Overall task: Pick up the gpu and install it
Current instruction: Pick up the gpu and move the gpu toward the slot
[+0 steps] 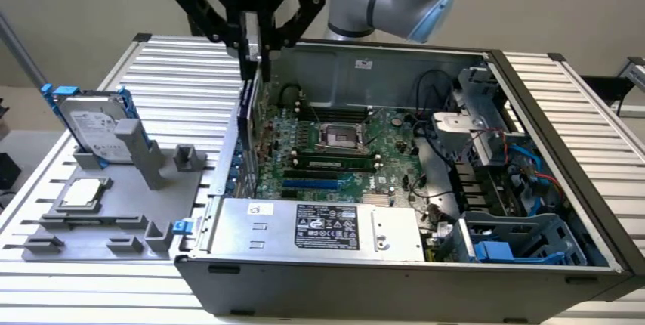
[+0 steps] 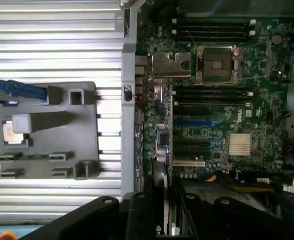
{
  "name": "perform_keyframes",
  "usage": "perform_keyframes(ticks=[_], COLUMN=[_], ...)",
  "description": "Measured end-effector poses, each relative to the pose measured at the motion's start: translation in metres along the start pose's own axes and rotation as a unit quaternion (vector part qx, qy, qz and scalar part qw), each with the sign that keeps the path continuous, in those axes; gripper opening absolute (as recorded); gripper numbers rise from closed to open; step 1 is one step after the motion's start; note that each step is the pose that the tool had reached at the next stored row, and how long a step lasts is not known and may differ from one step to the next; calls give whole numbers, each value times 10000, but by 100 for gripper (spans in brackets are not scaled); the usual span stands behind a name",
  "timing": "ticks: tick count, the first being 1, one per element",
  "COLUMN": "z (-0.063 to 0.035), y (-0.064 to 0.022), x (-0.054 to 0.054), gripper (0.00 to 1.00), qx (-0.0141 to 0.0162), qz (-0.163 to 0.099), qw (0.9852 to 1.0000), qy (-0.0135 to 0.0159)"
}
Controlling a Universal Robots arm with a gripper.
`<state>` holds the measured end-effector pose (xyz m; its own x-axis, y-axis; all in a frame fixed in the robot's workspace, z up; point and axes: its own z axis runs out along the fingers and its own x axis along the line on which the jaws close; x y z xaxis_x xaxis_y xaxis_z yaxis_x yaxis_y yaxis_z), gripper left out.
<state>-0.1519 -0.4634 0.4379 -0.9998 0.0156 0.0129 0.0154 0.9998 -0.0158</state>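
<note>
Ribbed silver metal tabletop [image 1: 166, 57], grey wall [image 1: 81, 0] behind. Open black computer case [image 1: 403, 283], green motherboard [image 1: 333, 140] inside; grey plastic fixture [image 1: 131, 212] toward the exterior view's left edge. Black gripper [image 1: 249, 49] clamped on thin upright gpu [image 1: 247, 87].

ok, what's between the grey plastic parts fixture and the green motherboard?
A strip of ribbed metal table and the case's grey side wall, clearest in the wrist view.

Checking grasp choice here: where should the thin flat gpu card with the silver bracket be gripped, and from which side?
By its upper long edge, from above, clamping its two flat faces. The gpu hangs upright, edge-down, over the green motherboard, so the lower edge is free for a slot; the black gripper holds it so.
</note>
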Motion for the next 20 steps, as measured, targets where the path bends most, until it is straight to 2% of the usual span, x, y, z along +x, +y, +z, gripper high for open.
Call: perform_keyframes(ticks=[2,4,11,20], z=[9,28,137,293], y=[1,6,67,235], x=[-90,-179,-498,-907], gripper=[26,26,26,26], qx=[42,53,56,57], qz=[0,1,1,1], qw=[10000,10000,10000,10000], qy=[1,2,1,1])
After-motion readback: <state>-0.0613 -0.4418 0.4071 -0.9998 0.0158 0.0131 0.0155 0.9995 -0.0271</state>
